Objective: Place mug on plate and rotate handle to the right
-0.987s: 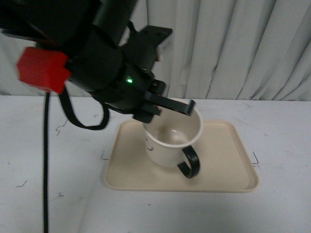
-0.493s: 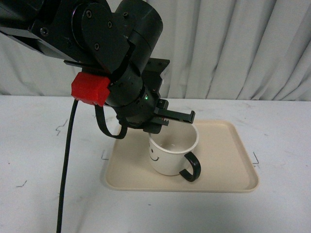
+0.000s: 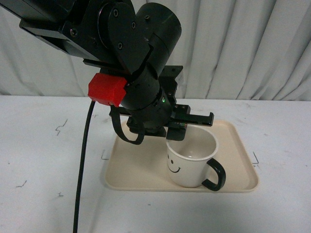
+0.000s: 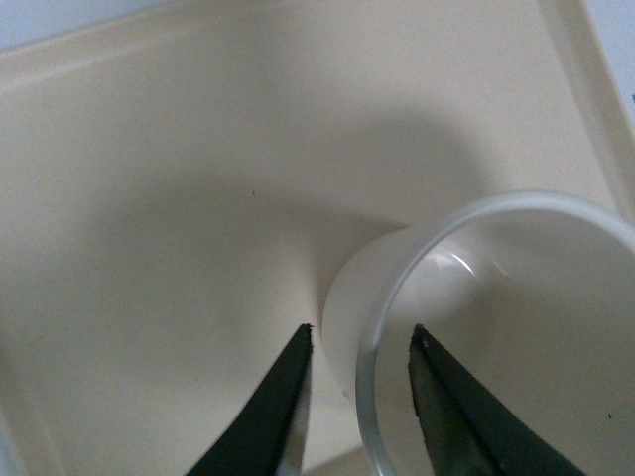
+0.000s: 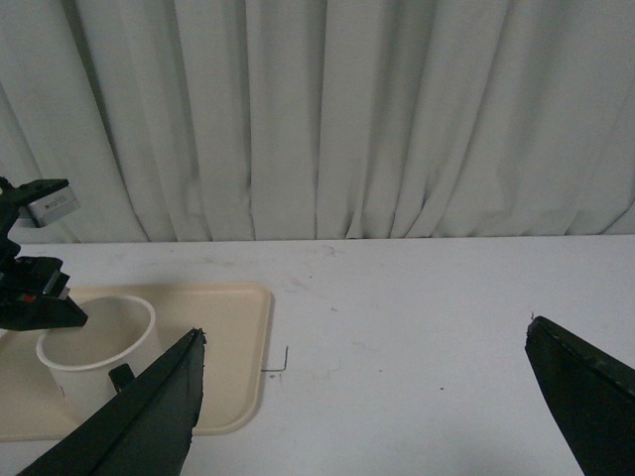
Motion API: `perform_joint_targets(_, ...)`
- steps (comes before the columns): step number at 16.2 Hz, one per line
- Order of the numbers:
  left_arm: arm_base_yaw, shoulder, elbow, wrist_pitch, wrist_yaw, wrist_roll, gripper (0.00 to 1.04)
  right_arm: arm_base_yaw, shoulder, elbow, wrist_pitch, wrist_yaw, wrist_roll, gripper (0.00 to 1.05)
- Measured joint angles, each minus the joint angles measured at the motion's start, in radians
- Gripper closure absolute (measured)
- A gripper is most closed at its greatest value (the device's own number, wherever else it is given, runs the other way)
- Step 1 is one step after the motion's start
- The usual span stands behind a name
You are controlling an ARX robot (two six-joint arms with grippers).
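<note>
The cream mug (image 3: 190,164) with the smiley face stands upright on the beige plate (image 3: 129,177), toward its front right. Its dark handle (image 3: 216,176) points right and slightly toward the camera. My left gripper (image 3: 192,125) hangs over the mug's far rim and is open. In the left wrist view the left gripper (image 4: 362,330) straddles the wall of the mug (image 4: 496,327), one finger inside and one outside, above the plate (image 4: 179,198). My right gripper (image 5: 365,327) is open and empty over the bare table, well off the plate (image 5: 233,332) and the mug (image 5: 94,347).
A black cable (image 3: 82,170) hangs from the left arm down to the table left of the plate. White curtains (image 3: 252,48) close the back. Small pen marks (image 3: 254,158) sit by the plate's corners.
The left arm moved right and the mug moved with it toward the plate's right side. The handle swung from the front to the right, and the smiley face turned toward the camera.
</note>
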Motion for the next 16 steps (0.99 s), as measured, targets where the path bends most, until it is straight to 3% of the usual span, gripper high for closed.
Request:
perform_joint_targets(3, -0.017, -0.082, -0.099, 0.096, 0.007, 0.055, 0.42, 0.000, 0.000, 0.000, 0.000, 0.000, 0.000, 0.06)
perform_joint_targets(4, -0.023, -0.169, -0.181, 0.201, 0.015, 0.089, 0.31, 0.000, 0.000, 0.000, 0.000, 0.000, 0.000, 0.06)
perform_joint_targets(6, -0.011, -0.413, -0.397, 0.534, 0.132, 0.120, 0.11, 0.000, 0.000, 0.000, 0.000, 0.000, 0.000, 0.06)
perform_joint_targets(7, -0.005, -0.597, -0.555, 0.797, 0.042, 0.143, 0.07, 0.000, 0.000, 0.000, 0.000, 0.000, 0.000, 0.06)
perform_joint_targets(8, 0.005, -0.689, -0.666, 0.986, -0.208, 0.143, 0.20, 0.000, 0.000, 0.000, 0.000, -0.001, 0.000, 0.06)
perform_joint_targets(9, 0.035, -0.740, -0.766, 1.074, -0.353, 0.143, 0.30, 0.000, 0.000, 0.000, 0.000, 0.000, 0.000, 0.06)
perform_joint_targets(10, 0.088, -0.763, -0.888, 1.104, -0.416, 0.143, 0.43, 0.000, 0.000, 0.000, 0.000, 0.000, 0.000, 0.06)
perform_joint_targets(15, 0.240, -1.022, -1.167, 1.128, -0.279, 0.143, 1.01, 0.000, 0.000, 0.000, 0.000, 0.000, 0.000, 0.06)
perform_joint_targets(16, 0.267, -1.056, -1.218, 1.105, -0.252, 0.145, 1.03, 0.000, 0.000, 0.000, 0.000, 0.000, 0.000, 0.06)
